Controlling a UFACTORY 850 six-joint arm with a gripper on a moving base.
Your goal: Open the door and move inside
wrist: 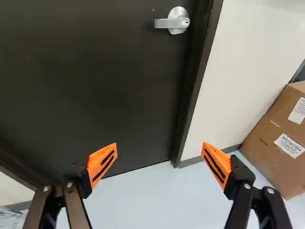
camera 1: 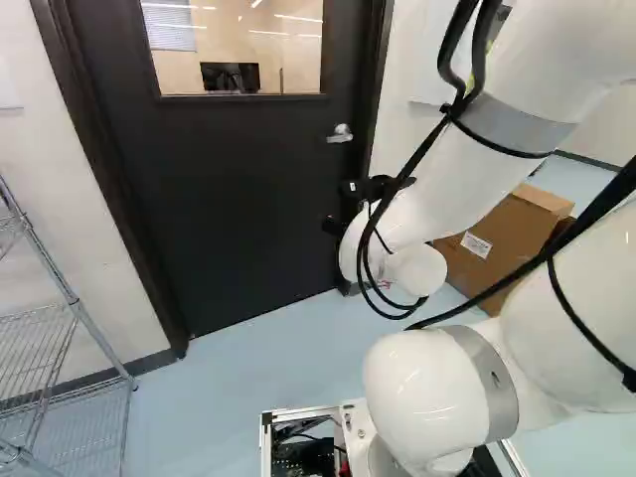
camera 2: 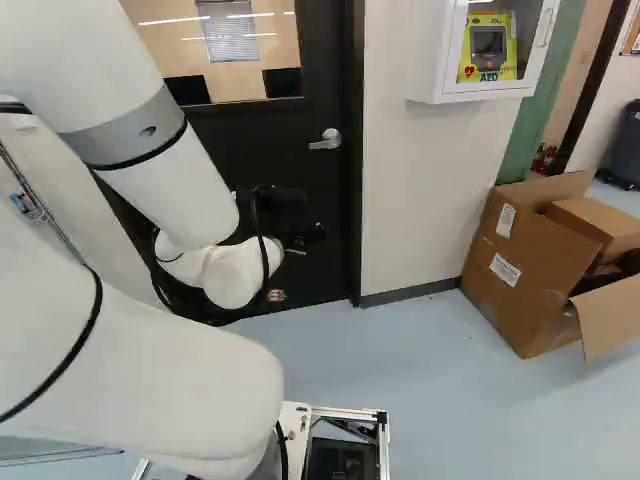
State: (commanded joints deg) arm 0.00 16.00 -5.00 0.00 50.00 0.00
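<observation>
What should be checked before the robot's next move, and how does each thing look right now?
1. Black windowed door closed, awaiting opening: ok.
2. Silver metal lever handle visible to the wrist camera: ok.
3. Black gripper with orange pads open: ok.
4. Gripper around the handle: not ok, nothing between its fingers.
5. Door unlocked: cannot tell.
6. Brown cardboard box out of the doorway: ok.

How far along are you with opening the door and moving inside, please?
Nothing looks finished: the door is shut in its frame. Under way, it seems, is the approach: the open gripper faces the door, clear of the handle. Turning the handle, opening the door and moving inside remain.
</observation>
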